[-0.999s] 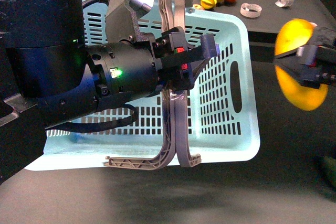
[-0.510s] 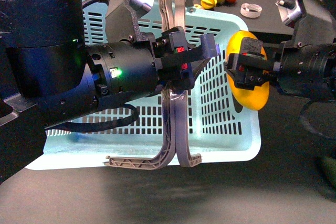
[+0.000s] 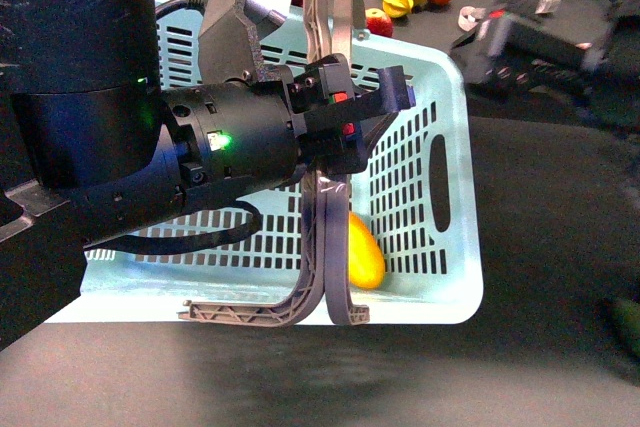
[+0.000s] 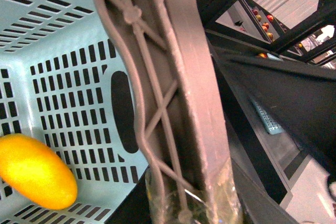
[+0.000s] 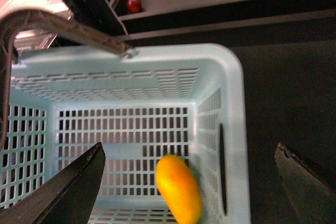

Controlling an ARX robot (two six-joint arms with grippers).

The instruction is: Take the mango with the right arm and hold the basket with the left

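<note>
Mango (image 3: 364,255) lies loose in basket (image 3: 455,197); the empty, spread right hand (image 5: 189,149) is to be raised straight clear while the handles (image 3: 335,247) are held level in the clenched left hand (image 3: 345,112).

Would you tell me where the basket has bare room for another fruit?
The basket floor is bare from the mango across to the opposite slotted wall; the mango lies by the wall with the oval hand hole. The raised handles, gripped by the left claw, crowd the middle; entry looks easier beside them.
</note>
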